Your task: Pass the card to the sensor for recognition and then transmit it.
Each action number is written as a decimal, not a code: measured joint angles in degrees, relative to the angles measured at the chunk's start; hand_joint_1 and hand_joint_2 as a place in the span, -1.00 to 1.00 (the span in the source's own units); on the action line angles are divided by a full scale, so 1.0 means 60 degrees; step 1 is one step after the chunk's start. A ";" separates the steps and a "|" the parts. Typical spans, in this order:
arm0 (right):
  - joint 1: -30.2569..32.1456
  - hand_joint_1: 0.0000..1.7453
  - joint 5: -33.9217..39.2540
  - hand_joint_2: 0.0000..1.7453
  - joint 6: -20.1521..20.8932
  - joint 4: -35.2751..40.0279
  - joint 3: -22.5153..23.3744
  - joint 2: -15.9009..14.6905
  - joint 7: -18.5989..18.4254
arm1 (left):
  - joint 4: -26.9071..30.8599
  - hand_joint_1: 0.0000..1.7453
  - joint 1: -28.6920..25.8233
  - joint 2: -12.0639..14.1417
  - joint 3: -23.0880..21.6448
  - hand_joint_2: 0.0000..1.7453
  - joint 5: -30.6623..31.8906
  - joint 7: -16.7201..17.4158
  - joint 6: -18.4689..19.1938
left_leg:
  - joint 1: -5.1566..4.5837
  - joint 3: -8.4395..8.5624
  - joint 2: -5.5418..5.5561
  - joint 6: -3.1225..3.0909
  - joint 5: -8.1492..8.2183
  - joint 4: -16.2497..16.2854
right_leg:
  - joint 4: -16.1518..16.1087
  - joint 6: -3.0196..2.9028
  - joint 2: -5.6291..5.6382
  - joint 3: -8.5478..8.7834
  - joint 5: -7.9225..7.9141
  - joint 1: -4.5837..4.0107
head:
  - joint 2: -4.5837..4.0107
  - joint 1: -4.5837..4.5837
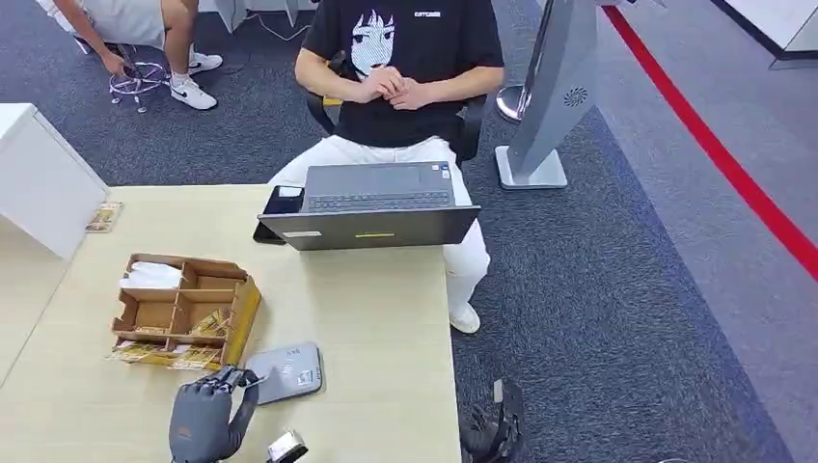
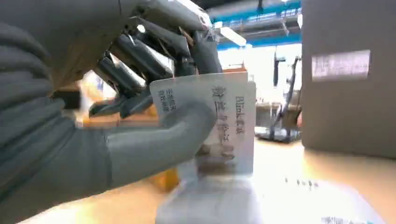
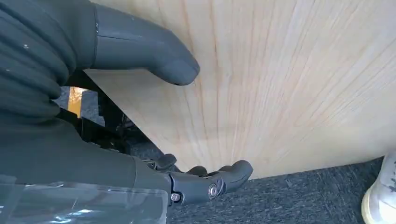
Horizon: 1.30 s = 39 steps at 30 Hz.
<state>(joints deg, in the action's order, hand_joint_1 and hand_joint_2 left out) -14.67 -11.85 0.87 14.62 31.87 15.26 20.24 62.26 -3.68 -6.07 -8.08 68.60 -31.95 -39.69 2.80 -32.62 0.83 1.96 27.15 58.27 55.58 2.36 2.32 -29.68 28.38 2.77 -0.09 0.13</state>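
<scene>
Card [image 2: 219, 126] pinched upright by left hand [image 1: 204, 417], white, blue print blurred, only "Blink"-like word half legible; its edge sits at grey sensor [image 1: 287, 371], at 3 o'clock from wooden organiser [image 1: 183, 311]. Right hand [image 3: 154, 116] spread wide, holding nothing, beside table [image 3: 289, 84]

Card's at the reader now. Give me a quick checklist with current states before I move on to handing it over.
1. Card held by left hand: ok, thumb in front, fingers behind.
2. Card at the sensor: ok, its lower edge is down at the sensor's grey top.
3. Sensor has read it: cannot tell, no signal visible.
4. Right hand free: ok, open, holding nothing, beside the table edge.
5. Receiver ready: not ok, the person behind the laptop has hands clasped, not reaching.
6. Path across the table: ok, the box sits to the left of it.
</scene>
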 joint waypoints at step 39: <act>-0.0049 -1.00 -0.0058 1.00 0.0255 0.0029 -0.0332 -0.0004 -0.0230 | 0.2519 1.00 0.2688 0.1009 -0.1375 1.00 -0.0257 0.1571 0.0131 | 0.0026 -0.0010 -0.0023 0.0045 -0.0038 0.0000 | 0.0049 -0.0053 0.0027 -0.0055 -0.0035 -0.0028 | 0.0000 -0.0007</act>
<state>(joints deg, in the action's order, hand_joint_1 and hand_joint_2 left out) -14.96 -12.20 2.40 14.80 29.88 15.23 18.86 77.37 12.45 -0.02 -16.33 67.06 -22.53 -38.90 2.96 -32.68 0.69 2.23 26.92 58.27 55.88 2.04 2.49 -30.01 28.17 2.60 -0.09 0.09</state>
